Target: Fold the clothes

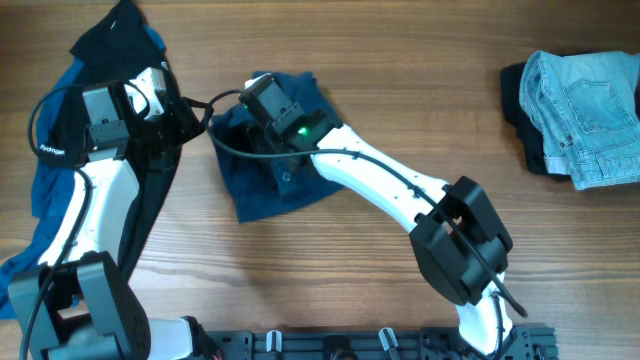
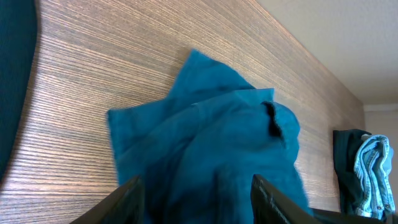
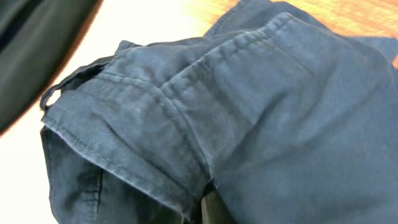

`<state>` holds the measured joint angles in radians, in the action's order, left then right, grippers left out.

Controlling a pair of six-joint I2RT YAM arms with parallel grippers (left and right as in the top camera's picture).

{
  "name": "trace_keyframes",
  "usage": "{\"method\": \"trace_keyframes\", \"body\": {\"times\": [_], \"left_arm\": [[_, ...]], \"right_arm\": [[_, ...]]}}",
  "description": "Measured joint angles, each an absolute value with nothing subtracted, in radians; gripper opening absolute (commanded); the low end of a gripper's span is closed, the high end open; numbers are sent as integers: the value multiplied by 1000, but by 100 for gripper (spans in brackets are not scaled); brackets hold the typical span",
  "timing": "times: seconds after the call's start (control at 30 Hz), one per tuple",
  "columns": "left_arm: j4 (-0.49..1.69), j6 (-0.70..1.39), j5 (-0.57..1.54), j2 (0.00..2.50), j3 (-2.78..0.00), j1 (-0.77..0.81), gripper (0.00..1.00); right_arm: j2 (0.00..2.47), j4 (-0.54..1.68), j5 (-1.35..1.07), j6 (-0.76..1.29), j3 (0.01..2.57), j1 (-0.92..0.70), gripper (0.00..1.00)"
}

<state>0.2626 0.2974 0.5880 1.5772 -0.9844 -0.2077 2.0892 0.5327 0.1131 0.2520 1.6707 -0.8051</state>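
a wooden tabletop point(image 1: 400, 90) fills the scene. the dark blue shorts point(image 1: 255, 190) lie crumpled left of the middle, nearer the far edge. the right gripper point(image 3: 208, 208) sits on top of them, clenched on a fold of cloth beside a thick seam. the left gripper point(image 2: 196, 199) is at the shorts' left side, released, its fingers point(image 2: 127, 199) standing apart with the blue cloth showing between them. a black and blue jacket point(image 1: 50, 170) is spread along the left edge, partly under the left arm. light blue jeans point(image 1: 590, 110) lie folded flat near the far right corner, on top of a dark garment point(image 1: 522, 110).
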Motion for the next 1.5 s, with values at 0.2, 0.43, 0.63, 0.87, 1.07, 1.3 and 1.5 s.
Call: {"method": "trace_keyframes", "body": {"times": [0.2,0.43,0.63,0.87,1.07,1.3,1.5], "left_arm": [[263,297,588,1577,-984,-208,55],[262,295,588,1577,-984,-207,45],[259,228,557,1521,-984,-207,49],[304,206,454,1167,-985,-257,63],[368,202,373,1118,-985,-257,63],[387,202,362,1215,-985,-257,63],[420,202,360,1277,-985,-257,61]], "right_arm": [[2094,549,102,210,1671,-800,100],[1944,575,36,204,1670,-764,94],[1921,374,-25,265,1678,-657,76],[2251,67,-80,443,1674,-695,97],[2364,-75,8,577,1672,-796,100],[2356,-64,81,523,1672,-834,100],[2101,244,-19,368,1670,-671,100]]}}
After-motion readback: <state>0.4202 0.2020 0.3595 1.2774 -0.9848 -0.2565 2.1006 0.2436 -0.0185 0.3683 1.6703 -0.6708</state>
